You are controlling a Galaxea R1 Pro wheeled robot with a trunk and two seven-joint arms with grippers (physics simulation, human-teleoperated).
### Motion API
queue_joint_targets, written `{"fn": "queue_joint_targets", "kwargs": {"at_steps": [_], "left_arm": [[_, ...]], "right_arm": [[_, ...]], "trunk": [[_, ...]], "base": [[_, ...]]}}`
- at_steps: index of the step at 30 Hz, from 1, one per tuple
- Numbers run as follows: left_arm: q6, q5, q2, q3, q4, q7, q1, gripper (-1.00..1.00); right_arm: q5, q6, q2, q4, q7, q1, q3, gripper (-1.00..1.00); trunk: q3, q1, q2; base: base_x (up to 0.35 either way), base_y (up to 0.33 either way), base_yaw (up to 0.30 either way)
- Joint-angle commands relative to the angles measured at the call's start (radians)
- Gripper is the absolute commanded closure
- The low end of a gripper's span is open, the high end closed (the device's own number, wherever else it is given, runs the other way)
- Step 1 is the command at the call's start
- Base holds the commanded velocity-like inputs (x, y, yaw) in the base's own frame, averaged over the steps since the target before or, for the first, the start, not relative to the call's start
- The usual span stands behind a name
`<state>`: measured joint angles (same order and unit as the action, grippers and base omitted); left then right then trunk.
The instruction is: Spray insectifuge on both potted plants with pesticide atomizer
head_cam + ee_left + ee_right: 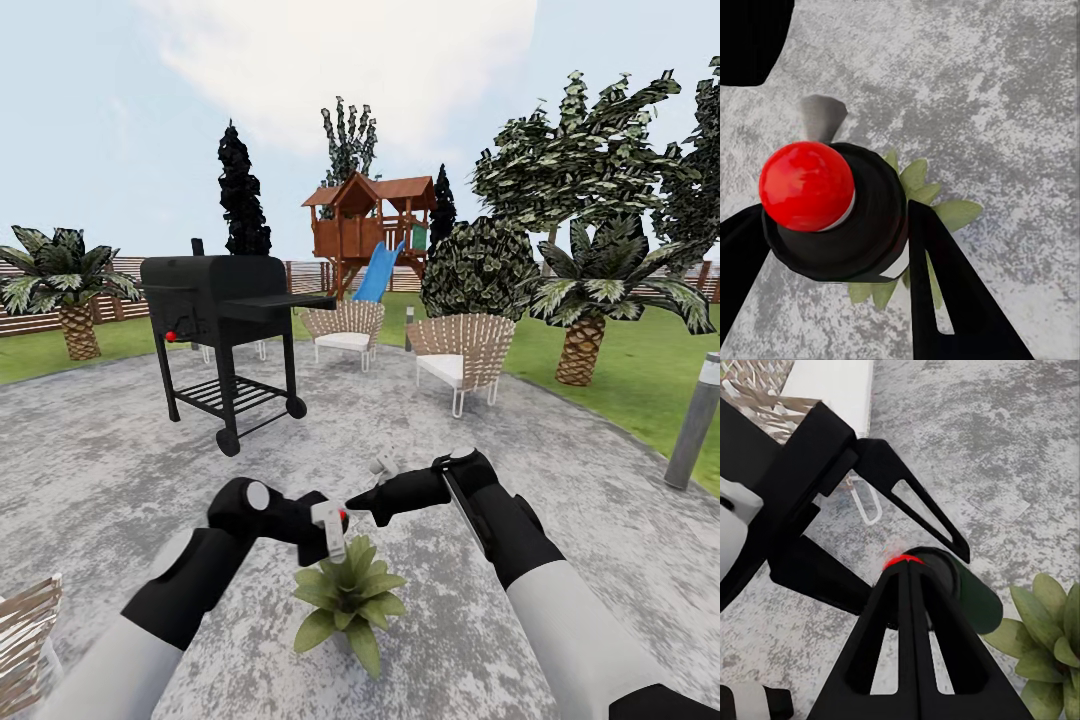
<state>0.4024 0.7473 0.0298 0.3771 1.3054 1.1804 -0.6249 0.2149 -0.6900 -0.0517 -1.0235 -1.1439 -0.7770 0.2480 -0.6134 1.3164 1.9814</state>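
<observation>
The left tool is clamped around the pesticide atomizer, just above a potted plant. The right tool pinches narrowly against the atomizer's red top.

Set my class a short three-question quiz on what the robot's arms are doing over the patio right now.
1. True or false: the left claw grips the pesticide atomizer.
2. What sits right below the atomizer? A. a grill. B. a potted plant. C. a wicker chair.
3. Fill in: in the left wrist view, the round knob on top of the atomizer is coloured ___.
Key: 1 true; 2 B; 3 red.
</observation>
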Motion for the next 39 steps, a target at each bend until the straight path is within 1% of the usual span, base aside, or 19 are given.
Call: {"fn": "queue_joint_targets", "kwargs": {"at_steps": [1,5,17,23,31,39], "left_arm": [[0.01,0.003,-0.004,0.002,0.002,0.004,-0.001,1.0],[0.01,0.003,-0.009,0.002,0.002,0.004,-0.001,1.0],[0.01,0.003,-0.008,0.002,0.002,0.004,-0.01,1.0],[0.01,0.003,-0.008,0.002,0.002,0.036,-0.019,1.0],[0.01,0.022,-0.008,0.002,0.001,0.041,-0.024,1.0],[0.01,0.023,-0.003,0.0,-0.006,0.04,-0.024,1.0]], "right_arm": [[0.008,-0.006,-0.001,-0.001,-0.007,-0.001,-0.002,1.0],[0.008,-0.006,-0.001,-0.001,-0.007,-0.001,-0.001,1.0],[0.008,-0.006,-0.001,-0.001,-0.007,-0.001,-0.001,1.0],[0.008,-0.006,-0.001,-0.001,-0.007,-0.001,-0.001,1.0],[0.008,-0.005,-0.001,-0.001,-0.007,-0.001,-0.002,1.0],[0.008,-0.005,0.0,-0.001,-0.007,-0.001,-0.003,1.0]], "trunk": [[-0.001,0.0,0.001],[-0.001,0.0,0.001],[-0.001,0.0,0.001],[-0.001,0.0,0.001],[-0.001,0.0,0.001],[-0.001,0.0,0.001]], "base": [[0.0,0.0,0.0],[0.0,0.0,0.0],[0.0,0.0,0.0],[0.0,0.0,0.0],[0.0,0.0,0.0],[0.0,0.0,0.0]]}}
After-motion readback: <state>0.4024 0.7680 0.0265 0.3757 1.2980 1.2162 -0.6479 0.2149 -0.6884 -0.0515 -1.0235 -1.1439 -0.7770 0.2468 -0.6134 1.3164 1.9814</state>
